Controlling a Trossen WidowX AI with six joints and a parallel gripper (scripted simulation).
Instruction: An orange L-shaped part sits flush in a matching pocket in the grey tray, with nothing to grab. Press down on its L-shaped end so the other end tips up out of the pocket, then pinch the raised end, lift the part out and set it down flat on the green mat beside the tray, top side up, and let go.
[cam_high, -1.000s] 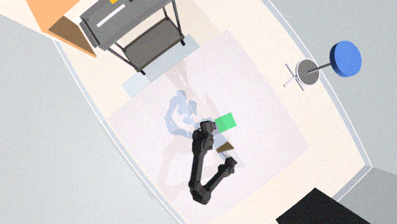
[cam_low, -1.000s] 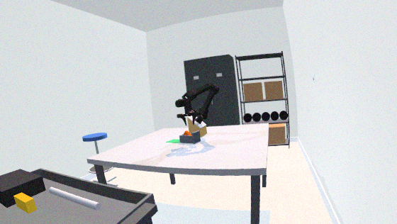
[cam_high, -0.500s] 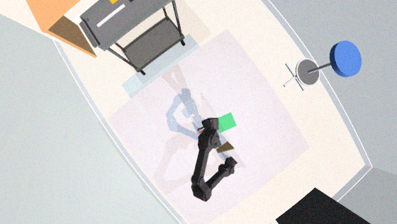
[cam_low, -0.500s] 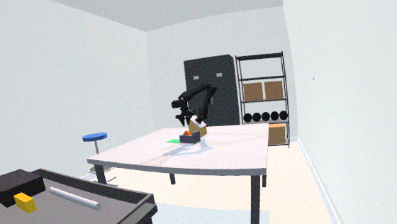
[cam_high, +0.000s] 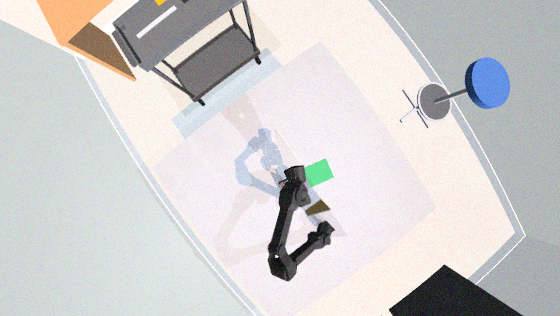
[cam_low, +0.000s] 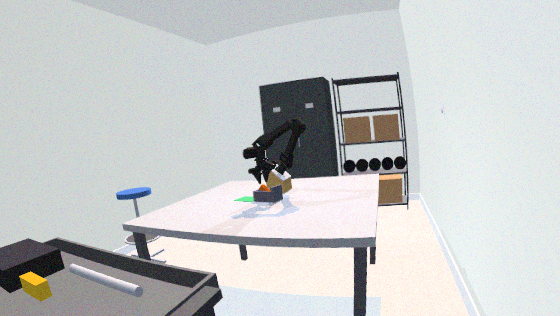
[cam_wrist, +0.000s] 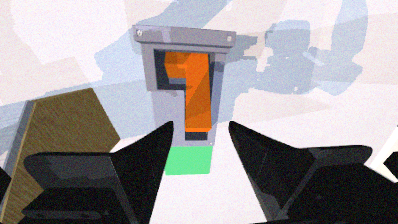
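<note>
The orange L-shaped part (cam_wrist: 196, 87) was a flat, matte, hard-edged piece lying in the pocket of the grey tray (cam_wrist: 159, 107), a blocky rectangular holder with a flanged rim and small screws at its far corners. The part sat tipped: dark pocket floor showed beside its hooked end and below its straight end, and from the exterior view it poked up above the tray's rim. Just beside the tray lay the green mat (cam_wrist: 188, 160), a thin plain square. Near the tray on its other side stood a brown wedge-shaped block (cam_wrist: 65, 125) with a woody grain. The tray rested on the pale, smooth worktop (cam_low: 320, 215). The black arm reached down over the tray, elbow high, its end effector (cam_wrist: 199, 135) hovering above the tray, fingers spread apart and gripping nothing.
</note>
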